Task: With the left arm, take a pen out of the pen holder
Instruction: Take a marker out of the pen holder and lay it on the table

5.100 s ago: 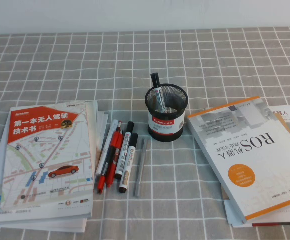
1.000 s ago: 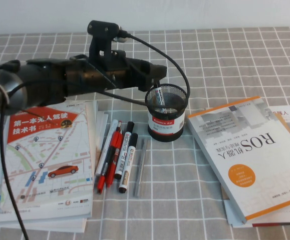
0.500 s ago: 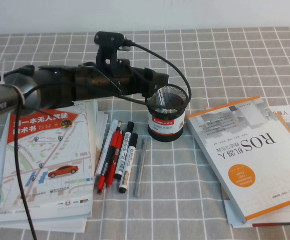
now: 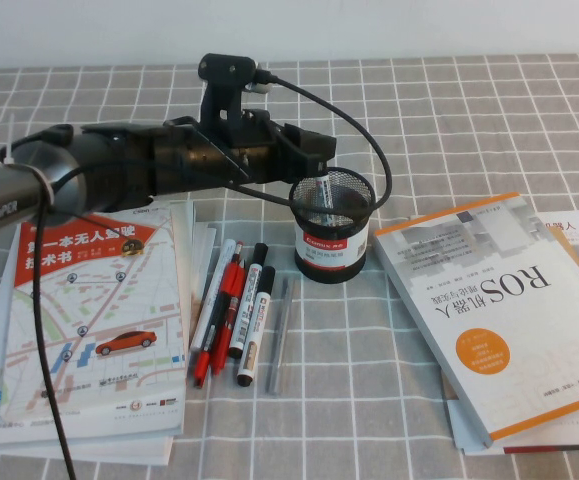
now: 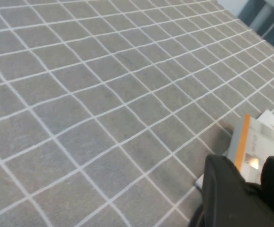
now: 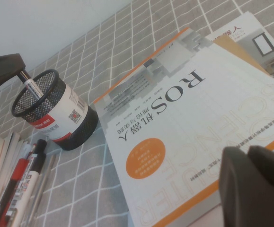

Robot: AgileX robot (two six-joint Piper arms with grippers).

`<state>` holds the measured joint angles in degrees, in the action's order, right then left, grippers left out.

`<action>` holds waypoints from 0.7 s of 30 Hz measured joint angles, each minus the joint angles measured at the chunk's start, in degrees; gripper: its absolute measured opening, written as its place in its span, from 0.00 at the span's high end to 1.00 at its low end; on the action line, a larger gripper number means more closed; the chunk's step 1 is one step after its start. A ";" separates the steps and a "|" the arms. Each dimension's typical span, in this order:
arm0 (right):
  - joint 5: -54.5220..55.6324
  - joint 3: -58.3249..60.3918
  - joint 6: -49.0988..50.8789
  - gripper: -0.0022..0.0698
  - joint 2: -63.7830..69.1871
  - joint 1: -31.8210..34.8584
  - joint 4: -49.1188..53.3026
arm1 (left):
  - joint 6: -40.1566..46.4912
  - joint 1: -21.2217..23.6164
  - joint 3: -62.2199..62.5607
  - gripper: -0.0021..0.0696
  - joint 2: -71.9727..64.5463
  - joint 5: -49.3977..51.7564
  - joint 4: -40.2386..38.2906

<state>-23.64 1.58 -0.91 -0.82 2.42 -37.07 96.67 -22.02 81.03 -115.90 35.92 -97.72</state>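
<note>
A black mesh pen holder (image 4: 332, 235) stands mid-table, and one white pen (image 4: 321, 195) with a black cap leans in it. My left gripper (image 4: 314, 160) reaches in from the left to the holder's rim and is shut on the pen's top, hiding the cap. In the right wrist view a dark left finger (image 6: 4, 71) covers the upper end of the pen (image 6: 32, 87) above the holder (image 6: 56, 111). In its own view the left gripper (image 5: 249, 164) shows grey cloth and a corner of the ROS book beyond. My right gripper (image 6: 248, 153) is shut and empty, held out of the high view.
Several markers and pens (image 4: 234, 310) lie side by side left of the holder. A stack of books with a red map cover (image 4: 89, 310) is at front left. The white and orange ROS book (image 4: 489, 300) lies on others at the right.
The left arm has shifted a little to the right and its jaws have closed round the pen's top. The holder has stayed put.
</note>
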 joint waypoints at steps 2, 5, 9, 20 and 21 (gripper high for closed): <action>0.00 0.00 0.00 0.99 0.00 0.00 0.00 | 0.00 0.00 0.00 0.80 0.00 0.76 0.00; 0.00 0.00 0.00 0.99 0.00 0.00 0.00 | 0.00 0.00 0.00 0.80 1.10 1.09 0.33; 0.00 0.00 0.00 0.99 0.00 0.00 0.00 | 0.73 0.00 0.00 0.80 4.41 0.97 0.37; 0.00 0.00 0.00 0.99 0.00 0.00 0.00 | -0.81 0.00 0.00 0.80 20.62 -1.40 8.69; 0.00 0.00 0.00 0.99 0.00 0.00 0.00 | -4.25 0.00 0.00 0.80 22.75 -2.37 11.53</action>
<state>-23.64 1.58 -0.91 -0.82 2.42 -37.07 92.42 -22.02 81.03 -93.15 33.55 -86.19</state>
